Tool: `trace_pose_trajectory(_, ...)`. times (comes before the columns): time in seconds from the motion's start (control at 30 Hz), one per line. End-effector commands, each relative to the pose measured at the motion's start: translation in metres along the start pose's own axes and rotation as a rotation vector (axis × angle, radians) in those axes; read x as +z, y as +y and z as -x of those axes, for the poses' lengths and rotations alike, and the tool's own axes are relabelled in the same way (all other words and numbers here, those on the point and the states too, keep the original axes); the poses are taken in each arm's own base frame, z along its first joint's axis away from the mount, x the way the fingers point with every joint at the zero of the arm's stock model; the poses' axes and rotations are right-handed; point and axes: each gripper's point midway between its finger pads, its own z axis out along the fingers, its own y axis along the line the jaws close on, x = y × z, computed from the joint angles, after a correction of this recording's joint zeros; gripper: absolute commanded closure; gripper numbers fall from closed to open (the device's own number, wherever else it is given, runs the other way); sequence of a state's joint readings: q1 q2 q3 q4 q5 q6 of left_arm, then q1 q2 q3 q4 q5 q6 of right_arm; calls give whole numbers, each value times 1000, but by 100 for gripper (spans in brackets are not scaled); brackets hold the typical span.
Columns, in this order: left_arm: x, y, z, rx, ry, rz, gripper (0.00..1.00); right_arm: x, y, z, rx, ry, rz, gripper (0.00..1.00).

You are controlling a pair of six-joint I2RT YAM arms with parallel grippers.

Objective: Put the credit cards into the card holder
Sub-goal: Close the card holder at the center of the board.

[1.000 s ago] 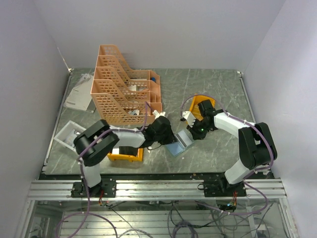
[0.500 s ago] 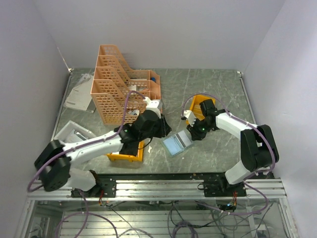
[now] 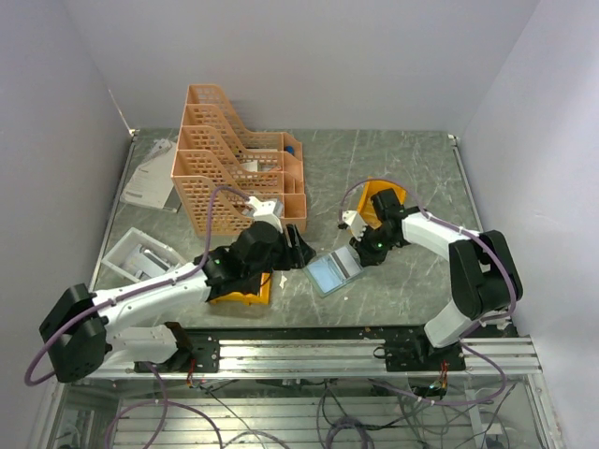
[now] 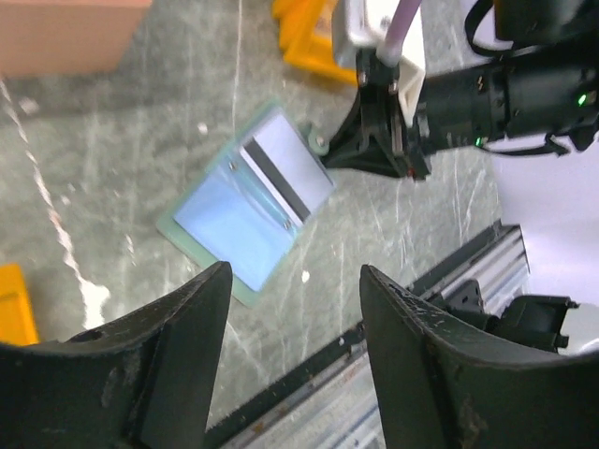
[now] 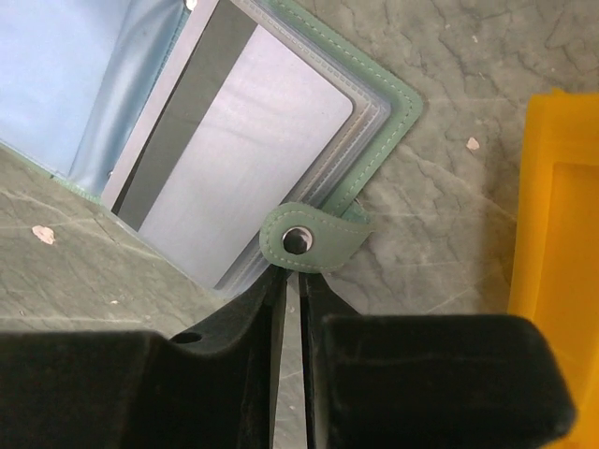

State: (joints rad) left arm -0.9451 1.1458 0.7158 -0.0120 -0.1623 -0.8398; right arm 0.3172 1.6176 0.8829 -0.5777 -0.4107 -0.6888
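Starting at my left hand (image 4: 295,281): its two black fingers (image 4: 140,374) stand wide apart with nothing between them, and it hangs over the grey marbled desk (image 3: 412,159) near the middle of the front edge. Straight ahead of it, near but not touching, lies the small grey-green folding card holder (image 4: 248,210), opened flat with its pale blue lining up. One whitish plastic credit card (image 4: 290,168) with a dark stripe already sits in the slots of the half on the right hand's side, stripe edge toward the fold.

The holder's long axis runs from near left to far right, almost along the line joining my two hands. So the left hand faces one short end and the right hand (image 5: 292,273) the other. The right hand's fingers are drawn almost together, only a slit between them, with their tips at the round-snap tab (image 5: 301,238) on the holder's outer edge. Whether they nip the tab or merely press on it I cannot tell.

I judge that the slot mouths open toward the fold, that is, toward my left hand, which makes it the arm to slide in the next card. No loose card shows clearly in these views.
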Motion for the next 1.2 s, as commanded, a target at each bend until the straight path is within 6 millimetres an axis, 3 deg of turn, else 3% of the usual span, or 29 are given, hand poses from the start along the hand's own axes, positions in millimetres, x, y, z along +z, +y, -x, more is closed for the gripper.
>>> trace_pose_trajectory(0.0, 6, -2, -33, -132, 59, 42, 36, 15, 16, -4, 12, 31, 74, 89)
trace_pose_trajectory(0.17, 15, 10, -72, -217, 77, 86, 49, 19, 21, -5, 13, 42, 97, 89)
trace_pose_trajectory(0.3, 25, 34, -89, -199, 92, 237, 47, 20, 22, -6, 15, 47, 104, 89)
trace_pose_trajectory(0.47, 41, 41, -107, -270, 87, 240, 43, 20, 23, -6, 16, 49, 107, 90)
trace_pose_trajectory(0.77, 57, 47, -112, -324, 50, 251, 38, 24, 26, -6, 6, 61, 113, 90)
trace_pose_trajectory(1.17, 70, 60, -116, -348, -3, 266, 40, 27, 29, -7, 2, 71, 122, 90)
